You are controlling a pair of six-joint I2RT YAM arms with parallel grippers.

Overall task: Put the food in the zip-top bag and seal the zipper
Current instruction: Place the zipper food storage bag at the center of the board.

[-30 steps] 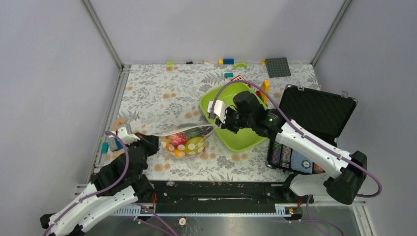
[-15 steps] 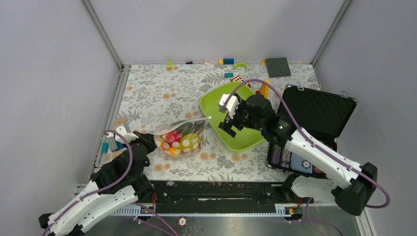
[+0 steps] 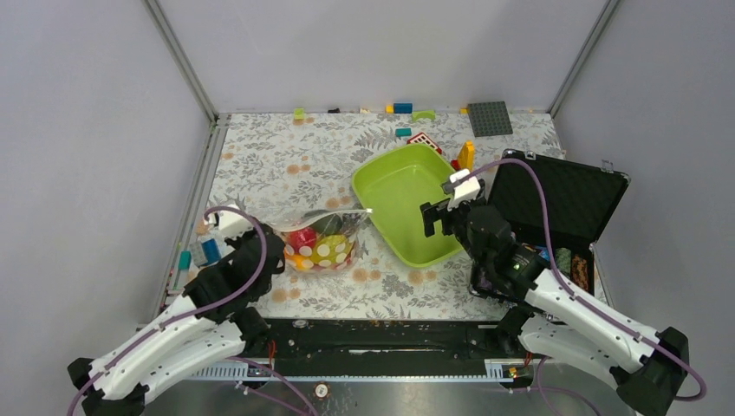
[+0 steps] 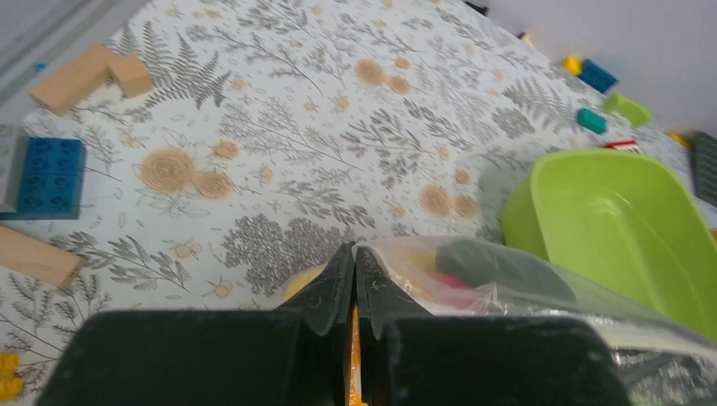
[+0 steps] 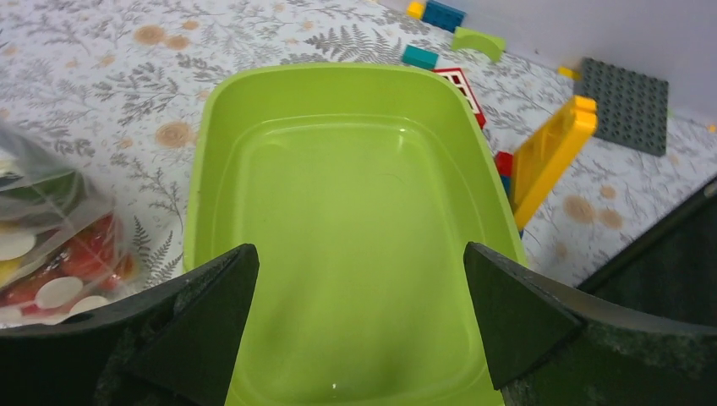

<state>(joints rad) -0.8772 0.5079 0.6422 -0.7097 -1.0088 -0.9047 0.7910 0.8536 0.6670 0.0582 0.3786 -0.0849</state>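
Left hand: my left gripper (image 4: pixel 355 275) is pressed fully together, pinching the left corner of the zip-top bag (image 3: pixel 322 243) at its mouth edge.
Right hand: my right gripper (image 5: pixel 359 254) stands wide and holds nothing. It hovers over the lime-green tray (image 5: pixel 203 169).
Bag position: it lies on the floral cloth (image 3: pixel 277 165), stretched between my left pinch and the tray's near-left rim.
Food: the food (image 3: pixel 314 247) sits inside the bag, bunched low. Red, yellow-green and dark pieces show through the film, but I cannot tell each kind apart. None shows in the tray.
Zipper: the zipper (image 3: pixel 334 218) follows the bag's upper edge. Its long axis runs from my left fingers out to the right, and its free end lies just beside the tray's rim. I cannot tell whether it is pressed shut along its length.
Governing relation: the bag lies to the left of my right hand, with the tray's floor between them. My left arm is the nearer one and is already touching the bag.
Judgement: my right fingers would need to cross the tray and meet the strip square to its axis.
Materials: the bag is thin clear film, creased, with white dots. The tray is rigid, glossy and round-cornered.
Risk: the slack film may fold under a pinch and leave gaps in the seal.
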